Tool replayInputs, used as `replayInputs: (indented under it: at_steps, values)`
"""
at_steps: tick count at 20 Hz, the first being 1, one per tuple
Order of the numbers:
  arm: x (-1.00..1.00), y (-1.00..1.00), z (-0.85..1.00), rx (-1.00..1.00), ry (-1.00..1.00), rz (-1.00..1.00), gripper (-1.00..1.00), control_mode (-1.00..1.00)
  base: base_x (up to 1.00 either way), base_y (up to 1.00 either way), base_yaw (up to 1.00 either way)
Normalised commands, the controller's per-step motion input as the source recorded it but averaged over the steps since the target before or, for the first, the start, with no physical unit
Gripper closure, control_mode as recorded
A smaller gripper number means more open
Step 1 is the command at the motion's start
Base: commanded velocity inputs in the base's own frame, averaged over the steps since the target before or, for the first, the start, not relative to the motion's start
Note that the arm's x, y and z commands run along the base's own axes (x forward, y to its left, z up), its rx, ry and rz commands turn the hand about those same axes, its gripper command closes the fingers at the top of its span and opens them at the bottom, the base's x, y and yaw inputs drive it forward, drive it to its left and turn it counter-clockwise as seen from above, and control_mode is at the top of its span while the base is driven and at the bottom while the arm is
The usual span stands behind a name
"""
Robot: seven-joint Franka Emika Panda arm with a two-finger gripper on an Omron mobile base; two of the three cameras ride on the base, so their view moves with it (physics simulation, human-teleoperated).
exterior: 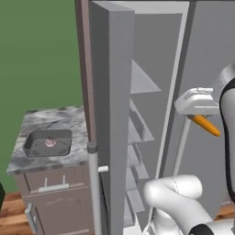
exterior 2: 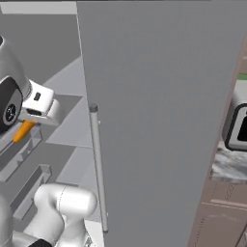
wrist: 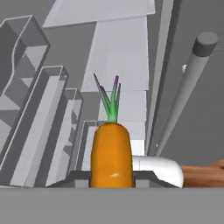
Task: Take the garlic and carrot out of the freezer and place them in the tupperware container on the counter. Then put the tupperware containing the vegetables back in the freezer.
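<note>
Carrot [wrist: 111, 153] clamped in nearly closed gripper [exterior: 200, 118] at 3 o'clock of the left base view, just outside the open freezer [exterior: 151, 114]; garlic [exterior: 50, 142] already in tupperware container [exterior: 32, 146] at 9 o'clock; next: carry carrot leftward around door.

No readable text anywhere. Freezer [exterior: 114, 92] door, shelves and handle are plain grey; counter [exterior: 55, 120] and its cabinet fronts carry no labels; tupperware container [exterior: 48, 143] and carrot [wrist: 111, 153] are unmarked too.
</note>
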Motion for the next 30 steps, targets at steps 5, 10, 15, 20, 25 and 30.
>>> replayInputs:
  at_steps: [5, 10, 15, 20, 25, 30]
  values:
    - [0.0, 0.0, 0.0, 0.0, 0.0, 0.0, 1.0, 1.0, -0.91, 0.0, -0.12]
    - [0.0, 0.0, 0.0, 0.0, 0.0, 0.0, 1.0, 1.0, -1.0, 0.0, -0.13]
    - [0.0, 0.0, 0.0, 0.0, 0.0, 0.0, 1.0, 1.0, -1.0, 0.14, -0.12]
    - [0.0, 0.0, 0.0, 0.0, 0.0, 0.0, 1.0, 1.0, -0.84, 0.84, -0.09]
    - [0.0, 0.0, 0.0, 0.0, 0.0, 0.0, 1.0, 1.0, -0.46, 1.0, -0.11]
    - [0.0, 0.0, 0.0, 0.0, 0.0, 0.0, 1.0, 1.0, -0.02, 1.0, -0.09]
